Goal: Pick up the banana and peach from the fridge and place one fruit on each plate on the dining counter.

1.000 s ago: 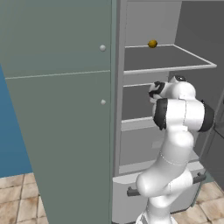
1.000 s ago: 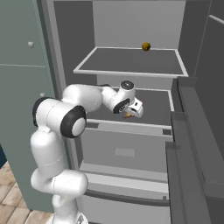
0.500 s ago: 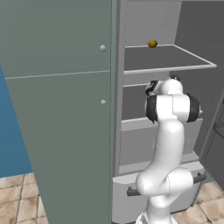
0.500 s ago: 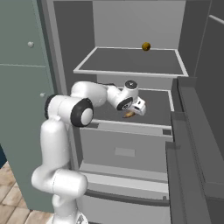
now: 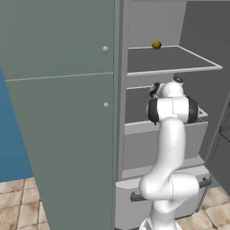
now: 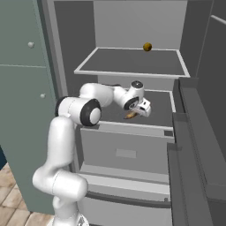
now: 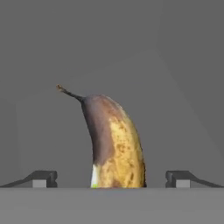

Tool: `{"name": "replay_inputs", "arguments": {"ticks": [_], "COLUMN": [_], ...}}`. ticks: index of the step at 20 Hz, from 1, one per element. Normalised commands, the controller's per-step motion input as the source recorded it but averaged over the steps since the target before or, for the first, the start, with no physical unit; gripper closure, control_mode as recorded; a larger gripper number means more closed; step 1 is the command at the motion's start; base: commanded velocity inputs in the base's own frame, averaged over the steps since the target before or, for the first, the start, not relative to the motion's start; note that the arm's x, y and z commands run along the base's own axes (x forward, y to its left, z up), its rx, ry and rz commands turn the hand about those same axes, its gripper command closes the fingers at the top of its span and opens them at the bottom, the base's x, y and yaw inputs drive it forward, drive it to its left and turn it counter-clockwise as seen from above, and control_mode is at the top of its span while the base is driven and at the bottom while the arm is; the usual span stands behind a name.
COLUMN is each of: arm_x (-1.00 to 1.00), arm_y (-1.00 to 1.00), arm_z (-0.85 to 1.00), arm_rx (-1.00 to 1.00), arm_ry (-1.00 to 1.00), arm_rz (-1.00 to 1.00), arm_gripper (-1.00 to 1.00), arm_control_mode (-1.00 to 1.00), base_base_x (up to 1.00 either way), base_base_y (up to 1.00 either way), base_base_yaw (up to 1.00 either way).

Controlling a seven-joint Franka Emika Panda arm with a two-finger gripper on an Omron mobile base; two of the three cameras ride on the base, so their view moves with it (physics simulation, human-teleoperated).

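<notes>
I am at the picking step: my pincer (image 7: 112,178) stands wide apart inside the grey fridge (image 6: 132,62), the curved, brown-spotted yellow banana (image 7: 113,144) lying between my fingertips (image 7: 43,177). Next I should close on it.

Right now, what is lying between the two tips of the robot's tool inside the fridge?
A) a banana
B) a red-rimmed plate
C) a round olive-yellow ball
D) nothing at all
A: in the hand view the banana lies between the open tool's two fingertips, which stand apart from it, while the small round ball sits on the shelf above.
</notes>
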Motion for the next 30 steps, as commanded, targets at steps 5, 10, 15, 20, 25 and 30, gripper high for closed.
{"name": "replay_inputs", "arguments": {"ticks": [5,10,15,20,25,30], "arm_x": [0.3,0.0,-0.07,-0.13,-0.47,-0.65], "arm_y": [0.0,0.0,0.0,0.0,-0.33,-0.73], "arm_z": [-0.21,-0.58,-0.85,-0.97,-1.0,-1.0], "arm_rx": [-0.03,-0.14,-0.19,-0.17,-0.03,0.0], "arm_ry": [0.05,0.09,0.13,0.16,0.23,0.25], "arm_rz": [0.0,0.0,0.0,-0.01,-0.1,-0.11], "arm_gripper": [-1.0,-1.0,-1.0,-1.0,1.0,1.0], "arm_control_mode": [-1.0,-1.0,-1.0,-1.0,-1.0,-1.0], "base_base_x": [0.0,0.0,0.0,0.0,0.0,0.0], "base_base_y": [0.0,0.0,0.0,0.0,0.0,0.0], "base_base_yaw": [0.0,0.0,0.0,0.0,0.0,0.0]}}
